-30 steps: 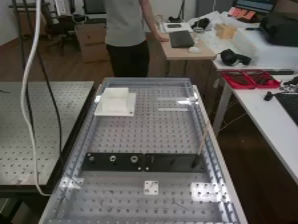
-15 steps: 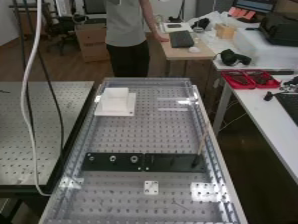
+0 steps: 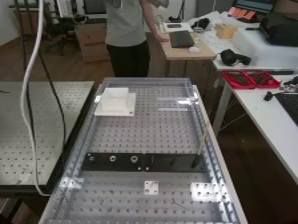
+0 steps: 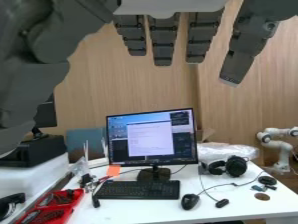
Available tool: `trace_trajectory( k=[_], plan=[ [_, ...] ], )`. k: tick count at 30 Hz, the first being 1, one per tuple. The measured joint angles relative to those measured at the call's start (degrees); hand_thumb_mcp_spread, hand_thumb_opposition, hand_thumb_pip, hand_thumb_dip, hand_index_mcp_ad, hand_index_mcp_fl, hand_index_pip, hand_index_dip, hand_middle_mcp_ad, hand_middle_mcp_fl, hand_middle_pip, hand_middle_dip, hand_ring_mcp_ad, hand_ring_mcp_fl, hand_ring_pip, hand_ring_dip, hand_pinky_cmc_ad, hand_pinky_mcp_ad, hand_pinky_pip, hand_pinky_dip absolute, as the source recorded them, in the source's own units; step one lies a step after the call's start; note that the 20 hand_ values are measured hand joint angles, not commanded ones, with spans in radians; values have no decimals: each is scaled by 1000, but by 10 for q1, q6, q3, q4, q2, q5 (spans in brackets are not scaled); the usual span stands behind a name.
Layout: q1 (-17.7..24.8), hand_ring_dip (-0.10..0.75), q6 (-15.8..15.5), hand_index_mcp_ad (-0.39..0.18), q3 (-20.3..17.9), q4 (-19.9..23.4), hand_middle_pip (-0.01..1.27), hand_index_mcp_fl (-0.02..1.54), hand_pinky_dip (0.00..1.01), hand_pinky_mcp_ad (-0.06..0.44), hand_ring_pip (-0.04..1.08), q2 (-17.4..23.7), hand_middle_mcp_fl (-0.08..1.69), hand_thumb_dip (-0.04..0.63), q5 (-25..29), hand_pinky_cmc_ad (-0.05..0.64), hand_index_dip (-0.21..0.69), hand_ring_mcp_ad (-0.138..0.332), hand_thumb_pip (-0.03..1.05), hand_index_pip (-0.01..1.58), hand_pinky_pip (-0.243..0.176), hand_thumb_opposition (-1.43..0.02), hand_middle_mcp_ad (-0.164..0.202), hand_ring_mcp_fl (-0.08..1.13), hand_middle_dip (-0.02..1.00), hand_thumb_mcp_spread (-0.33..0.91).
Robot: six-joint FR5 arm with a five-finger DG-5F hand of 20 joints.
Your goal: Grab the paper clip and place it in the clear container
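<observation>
In the wrist view the hand (image 4: pixel 163 42) is raised in front of a desk and a wooden wall, its dark grey fingers straight and apart, the thumb side large at the left. Nothing lies between them. On the perforated bench in the high view, faint glinting edges (image 3: pixel 173 109) at the far right may belong to the clear container; its outline is hard to make out. A thin dark line (image 3: pixel 179 204) near the bench's close end could be the paper clip, but I cannot tell.
A black plate (image 3: pixel 113 165) with metal rings crosses the bench, and a thin stick (image 3: pixel 202 140) rises at its right end. Farther back stands a white block (image 3: pixel 115 101). A small white plate (image 3: pixel 151 187) lies nearer. Red trays (image 3: pixel 249 80) sit on the side desk.
The dark cable hanging at the left of the high view has swung slightly to the right. The things on the bench have not moved.
</observation>
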Motion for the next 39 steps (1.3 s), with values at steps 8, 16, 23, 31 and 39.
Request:
trace_trajectory(
  k=[8,16,23,31,39],
  plan=[
    [-3,119,-2,12,-34,40,138,23,550,332,86,-3,17,17,8,394,119,155,300,72,-93,-682,96,12,154,229],
    [-6,119,8,9,-83,101,138,26,553,328,86,-16,21,26,18,398,110,159,380,87,-94,-710,98,12,159,243],
    [-13,119,28,-7,-129,144,136,28,552,332,87,-40,19,59,35,401,51,159,421,86,-94,-730,101,12,159,260],
    [-30,119,73,-49,-160,186,136,56,552,332,87,-71,21,126,48,401,16,161,497,99,-94,-756,101,12,159,295],
    [-50,119,89,-73,-171,212,136,206,531,332,75,-112,17,173,66,401,16,162,590,164,-94,-771,103,9,159,323]
  ],
)
